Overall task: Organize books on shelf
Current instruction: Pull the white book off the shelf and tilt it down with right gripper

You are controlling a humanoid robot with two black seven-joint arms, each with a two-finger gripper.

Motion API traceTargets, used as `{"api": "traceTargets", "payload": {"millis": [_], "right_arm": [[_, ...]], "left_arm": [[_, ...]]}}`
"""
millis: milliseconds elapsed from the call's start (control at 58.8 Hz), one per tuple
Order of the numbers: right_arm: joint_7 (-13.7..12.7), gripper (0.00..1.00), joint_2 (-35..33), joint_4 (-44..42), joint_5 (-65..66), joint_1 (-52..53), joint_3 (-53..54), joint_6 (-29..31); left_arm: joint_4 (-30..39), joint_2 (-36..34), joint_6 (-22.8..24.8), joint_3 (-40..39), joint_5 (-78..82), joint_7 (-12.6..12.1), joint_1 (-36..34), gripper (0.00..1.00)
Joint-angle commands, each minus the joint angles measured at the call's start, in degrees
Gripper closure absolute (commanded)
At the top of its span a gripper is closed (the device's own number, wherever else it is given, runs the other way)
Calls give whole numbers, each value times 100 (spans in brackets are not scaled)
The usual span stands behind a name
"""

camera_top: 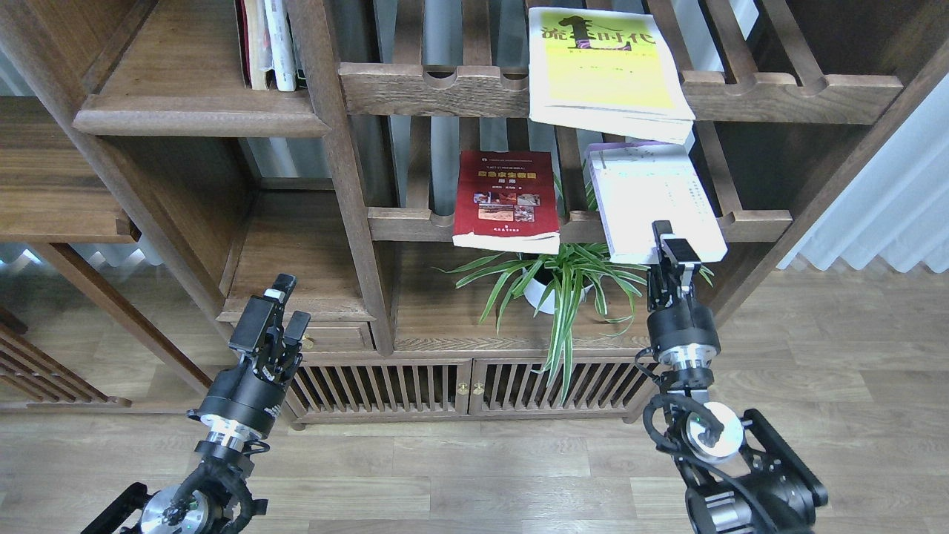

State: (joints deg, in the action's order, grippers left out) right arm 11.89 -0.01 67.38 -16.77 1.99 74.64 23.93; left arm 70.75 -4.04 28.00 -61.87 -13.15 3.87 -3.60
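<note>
The pale lavender-white book (649,193) is lifted just off the lower slatted rack (749,221), with its near edge sticking out over the rail. My right gripper (671,248) is shut on that near edge from below and in front. The dark red book (506,199) lies on the same rack to the left. The yellow-green book (604,70) lies on the upper slatted rack, overhanging its rail. The solid dark-brown shelf (193,111) is at the upper left, with a few books standing at its back (267,44). My left gripper (291,302) is open and empty, low in front of the left compartment.
A potted spider plant (563,285) stands on the cabinet top right under the two lower books. A low cabinet with slatted doors (467,386) is below it. An upright post (341,185) separates the left shelves from the racks. A pale curtain (890,200) hangs at the right.
</note>
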Motion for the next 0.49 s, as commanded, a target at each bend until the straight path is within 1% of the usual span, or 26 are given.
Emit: {"api": "traceTargets", "payload": {"millis": [0, 170, 204, 221, 238, 357, 442, 476], "right_arm": [[-29, 96, 1, 468, -46, -261, -169, 7], [-29, 96, 1, 1075, -46, -674, -512, 42], [-29, 96, 1, 1242, -46, -788, -608, 42], [-29, 96, 1, 1512, -46, -936, -783, 42], [-29, 96, 1, 1584, -46, -981, -854, 42], [-46, 96, 1, 1778, -46, -1140, -1013, 86], [-160, 96, 1, 1805, -28, -1280, -1144, 331], [-283, 96, 1, 1805, -19, -1359, -1223, 407]], "left_arm": [[0, 0, 0, 0, -3, 0, 0, 0], [0, -18, 0, 0, -3, 0, 0, 0], [-9, -18, 0, 0, -3, 0, 0, 0], [0, -9, 0, 8, -3, -9, 0, 0], [0, -9, 0, 8, -3, -9, 0, 0], [52, -53, 0, 8, -3, -9, 0, 0], [316, -167, 0, 61, -12, -18, 53, 0], [474, -220, 0, 96, -30, -18, 96, 0]]}}
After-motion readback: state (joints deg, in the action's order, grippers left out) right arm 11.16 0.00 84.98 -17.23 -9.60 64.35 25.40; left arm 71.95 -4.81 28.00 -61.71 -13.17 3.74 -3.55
